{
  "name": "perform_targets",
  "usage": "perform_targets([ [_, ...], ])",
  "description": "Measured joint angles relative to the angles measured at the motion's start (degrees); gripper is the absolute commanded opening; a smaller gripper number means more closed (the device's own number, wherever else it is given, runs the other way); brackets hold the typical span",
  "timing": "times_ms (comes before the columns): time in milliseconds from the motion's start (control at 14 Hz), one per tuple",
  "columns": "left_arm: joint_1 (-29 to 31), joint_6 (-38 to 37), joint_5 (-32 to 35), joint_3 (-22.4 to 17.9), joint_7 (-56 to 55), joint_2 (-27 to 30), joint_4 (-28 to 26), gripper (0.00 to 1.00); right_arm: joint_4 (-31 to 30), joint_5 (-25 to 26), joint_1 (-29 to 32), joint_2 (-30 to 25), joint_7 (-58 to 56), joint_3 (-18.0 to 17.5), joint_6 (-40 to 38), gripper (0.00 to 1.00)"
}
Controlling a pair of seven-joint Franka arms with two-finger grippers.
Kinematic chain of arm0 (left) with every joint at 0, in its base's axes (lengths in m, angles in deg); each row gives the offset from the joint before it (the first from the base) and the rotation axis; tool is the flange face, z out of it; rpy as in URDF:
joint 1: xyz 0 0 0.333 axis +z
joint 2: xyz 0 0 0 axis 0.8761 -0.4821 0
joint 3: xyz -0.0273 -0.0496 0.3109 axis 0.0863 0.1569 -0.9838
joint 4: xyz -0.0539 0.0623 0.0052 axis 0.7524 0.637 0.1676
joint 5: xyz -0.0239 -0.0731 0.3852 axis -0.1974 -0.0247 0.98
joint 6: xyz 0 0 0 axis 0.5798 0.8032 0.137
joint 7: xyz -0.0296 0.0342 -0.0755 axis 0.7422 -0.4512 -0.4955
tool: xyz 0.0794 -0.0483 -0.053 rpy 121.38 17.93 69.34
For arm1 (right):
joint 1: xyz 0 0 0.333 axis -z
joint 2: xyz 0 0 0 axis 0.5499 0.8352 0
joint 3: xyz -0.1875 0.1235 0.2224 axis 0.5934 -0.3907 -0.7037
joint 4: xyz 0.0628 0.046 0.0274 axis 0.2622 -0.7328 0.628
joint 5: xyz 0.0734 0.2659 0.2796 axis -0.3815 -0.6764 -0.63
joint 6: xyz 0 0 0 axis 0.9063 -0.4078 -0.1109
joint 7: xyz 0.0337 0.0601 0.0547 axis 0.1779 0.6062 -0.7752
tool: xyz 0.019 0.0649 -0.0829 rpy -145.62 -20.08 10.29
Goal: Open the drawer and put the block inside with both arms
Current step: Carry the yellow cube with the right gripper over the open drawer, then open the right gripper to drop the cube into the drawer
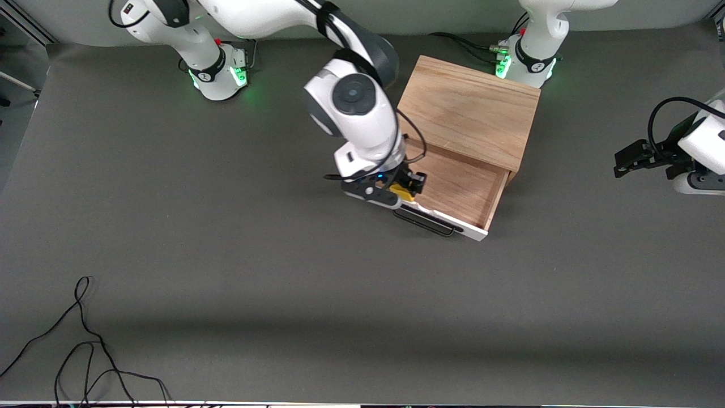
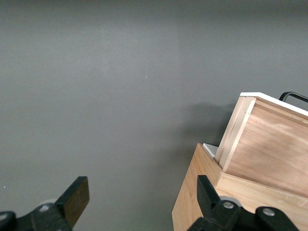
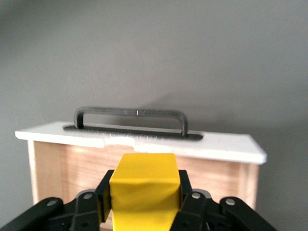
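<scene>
Clamped on the small bright yellow cube block (image 3: 142,185), the right arm's black two-finger end effector (image 1: 403,190) hangs over the open drawer (image 1: 460,187), a shallow wood-lined tray with a white front panel and a black wire bar handle (image 1: 426,222). From the right wrist view, the block sits just inside that front panel, above the tray's floor; whether it touches the wood yet cannot be told.

The drawer is already pulled well out of the light-wood box cabinet (image 1: 470,110), which stands on the dark grey tabletop (image 1: 226,283) near the left arm's base. So the opening step looks finished, and the carrying step is nearly so.

What remains, by my judgement, is to lower the block onto the tray floor and release it.

The left arm waits at its own end of the tabletop, its end effector (image 2: 139,199) spread apart and holding nothing, beside the cabinet's corner.
</scene>
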Motion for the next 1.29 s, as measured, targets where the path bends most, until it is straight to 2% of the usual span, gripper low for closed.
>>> perform_targets([
  [286,0.0,0.0,0.1,0.0,0.1,0.0,0.0,1.00,0.5,0.0,-4.2,4.4,3.9,0.0,3.4,0.46],
  [357,0.0,0.0,0.1,0.0,0.1,0.0,0.0,1.00,0.6,0.0,-4.8,5.1,4.2,0.0,3.6,0.80],
  [429,0.0,0.0,0.1,0.0,0.1,0.0,0.0,1.00,0.6,0.0,-5.2,5.4,4.3,0.0,3.6,1.00],
  [1000,0.0,0.0,0.2,0.1,0.1,0.0,0.0,1.00,2.4,0.5,-5.2,5.1,4.5,0.7,3.6,1.00],
  [1143,0.0,-0.1,0.2,0.1,0.1,0.0,0.0,1.00,3.2,2.8,-5.1,3.6,5.0,1.1,3.1,1.00],
  [1286,0.0,-0.2,0.2,0.1,0.1,0.0,0.0,1.00,3.7,4.9,-4.5,0.5,5.1,2.0,-0.7,1.00],
])
